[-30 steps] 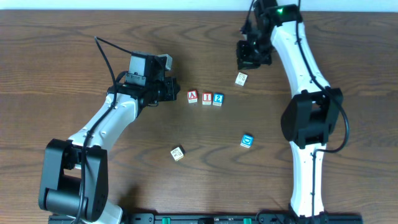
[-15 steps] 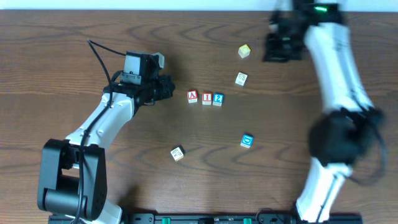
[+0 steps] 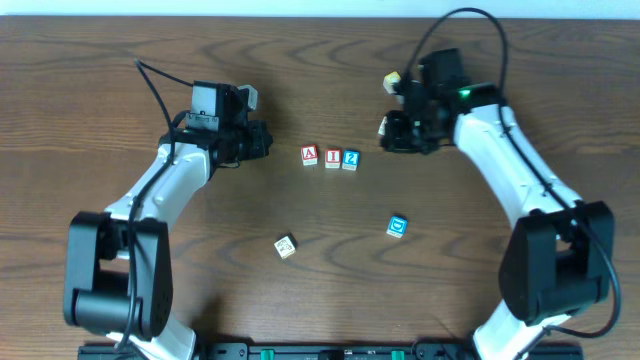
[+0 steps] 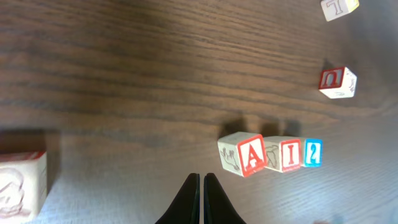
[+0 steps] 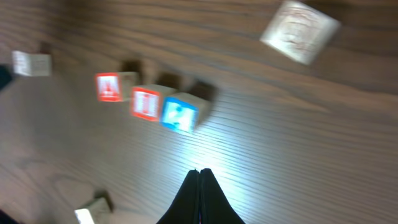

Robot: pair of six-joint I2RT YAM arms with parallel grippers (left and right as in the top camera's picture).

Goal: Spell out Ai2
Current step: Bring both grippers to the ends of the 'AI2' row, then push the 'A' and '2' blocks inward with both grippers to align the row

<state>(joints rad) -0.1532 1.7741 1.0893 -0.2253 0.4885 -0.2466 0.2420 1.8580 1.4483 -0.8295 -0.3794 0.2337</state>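
Observation:
Three small cubes stand in a row at mid-table: white with a red A (image 3: 309, 155), white with a red I (image 3: 332, 158), blue with a white 2 (image 3: 350, 159). My left gripper (image 3: 264, 140) is shut and empty, left of the A. The left wrist view has its closed tips (image 4: 202, 178) short of the A (image 4: 247, 154), I (image 4: 285, 154) and 2 (image 4: 312, 153). My right gripper (image 3: 384, 130) is shut and empty, up and right of the 2. Its tips (image 5: 199, 171) hover over bare wood near the A (image 5: 109, 87), I (image 5: 147, 103) and 2 (image 5: 180, 114).
A yellow-green cube (image 3: 392, 80) lies just behind the right gripper. A blue emblem cube (image 3: 398, 226) and a pale cube (image 3: 286, 246) sit nearer the front. The right wrist view shows another pale cube (image 5: 300, 31) beyond the row.
The right arm swung out to the back right, then came back left and down toward the row. The left arm drew back slightly to the left. The three cubes stayed put.

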